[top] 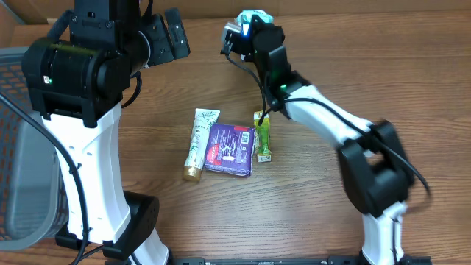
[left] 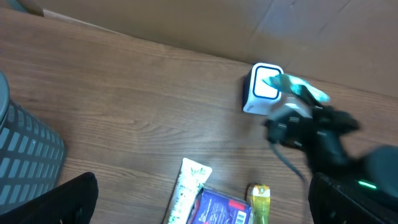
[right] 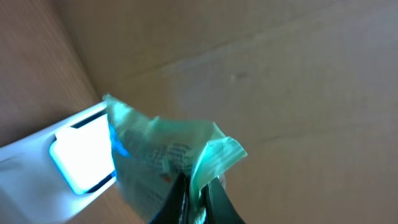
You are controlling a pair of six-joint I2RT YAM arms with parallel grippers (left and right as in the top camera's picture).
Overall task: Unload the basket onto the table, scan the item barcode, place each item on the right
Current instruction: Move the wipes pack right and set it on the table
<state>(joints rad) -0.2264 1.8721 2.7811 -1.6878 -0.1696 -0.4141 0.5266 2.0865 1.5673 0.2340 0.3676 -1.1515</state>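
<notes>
Step in hand: presenting the item to the reader; judged mid-scan.
Item: teal packet, crumpled, held up at twelve o'clock on the table, just in front of the lit window.
Scanner: small white box with a blue-lit face; the packet stands at its three o'clock in the left wrist view.
My right gripper: jaws pressed together, pinching the packet by a lower corner.
My left gripper: jaws spread wide, empty, hovering at eleven o'clock.
Next move: likely putting the packet down on the table, off to the right. I cannot see which side carries the barcode.
Waiting at centre: cream tube, purple pack and green sachet, lying side by side.
Surface: brown wood-grain table.
Room: cardboard wall at twelve o'clock; grey plastic basket at nine o'clock.
</notes>
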